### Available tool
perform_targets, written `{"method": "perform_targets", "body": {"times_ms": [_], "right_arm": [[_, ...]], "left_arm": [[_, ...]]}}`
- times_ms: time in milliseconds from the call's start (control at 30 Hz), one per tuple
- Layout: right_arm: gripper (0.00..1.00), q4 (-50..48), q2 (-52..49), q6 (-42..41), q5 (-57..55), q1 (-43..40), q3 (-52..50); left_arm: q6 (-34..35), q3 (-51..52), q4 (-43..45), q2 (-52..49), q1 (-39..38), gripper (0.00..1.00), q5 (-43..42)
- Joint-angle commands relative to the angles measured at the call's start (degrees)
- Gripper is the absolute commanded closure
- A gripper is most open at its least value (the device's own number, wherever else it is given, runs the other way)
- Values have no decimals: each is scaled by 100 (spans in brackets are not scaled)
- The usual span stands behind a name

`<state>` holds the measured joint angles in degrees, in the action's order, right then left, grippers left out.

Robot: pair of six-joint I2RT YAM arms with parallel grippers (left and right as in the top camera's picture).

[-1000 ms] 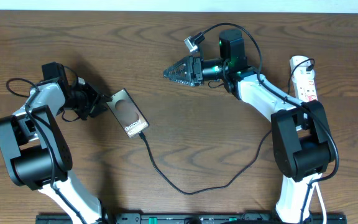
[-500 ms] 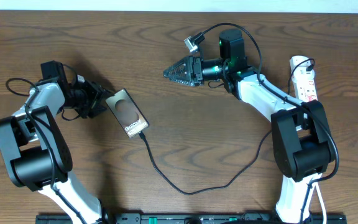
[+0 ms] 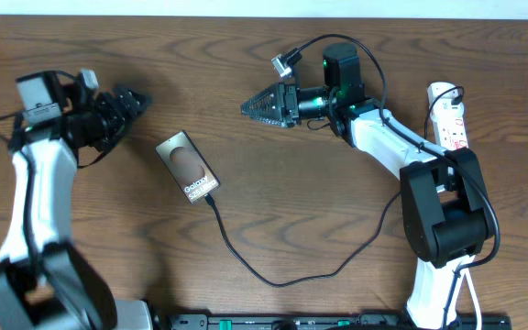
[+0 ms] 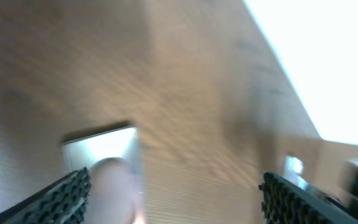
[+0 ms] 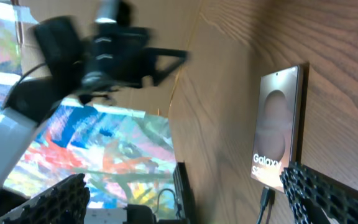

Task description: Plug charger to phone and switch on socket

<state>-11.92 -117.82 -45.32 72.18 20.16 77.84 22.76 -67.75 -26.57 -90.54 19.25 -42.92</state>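
Wood table [image 3: 301, 192] carries phone [image 3: 188, 168], charger [image 3: 279, 283] seemingly plugged in, socket [image 3: 449, 115] right

White arms [image 3: 383, 137] — ribbed black fingers [image 5: 328, 196] (cabled)

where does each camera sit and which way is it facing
Overhead: fixed above the table, looking straight down; both arms, the left tool and right tool, the phone, charger and socket show.
Left wrist: on the left arm, looking down past its open fingers at the blurred phone.
Right wrist: on the right arm, rolled sideways, looking across the table past its fingers at the phone and the left arm.
Shared: all three views show the phone.
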Motion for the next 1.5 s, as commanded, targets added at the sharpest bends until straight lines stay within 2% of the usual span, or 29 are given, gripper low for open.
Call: {"method": "perform_targets", "body": {"times_ms": [0,233,333,433,567,733,900,1067,1467], "right_arm": [[1,129,-15,129,-28,-50,57],[1,1213,11,420,-623,-310,59],[1,2291,166,929,-1414,-378,118],[1,3897,485,1718,-2575,-444,461],[1,5324,911,2039,-3919,-529,1043],[1,6157,1537,2186,-4586,-785,1665],[1,6485,2087,2188,-4614,-1510,2009],[1,6898,2457,2463,-4439,-2745,2041],[1,7331,2105,3731,-2881,-5401,2035]], "left_arm": [[-243,13,-13,597,-4,11,-498],[-238,13,-9,1495,-9,11,-706],[-236,13,-11,1692,-9,11,-706],[-238,13,-13,1742,-9,11,-726],[-238,13,-22,1725,-9,11,-728],[-240,13,-39,1725,-9,11,-726],[-247,13,-79,1725,-9,11,-723],[-289,13,-125,1722,-9,11,-721],[-372,13,-229,1722,-9,10,-721]]}}
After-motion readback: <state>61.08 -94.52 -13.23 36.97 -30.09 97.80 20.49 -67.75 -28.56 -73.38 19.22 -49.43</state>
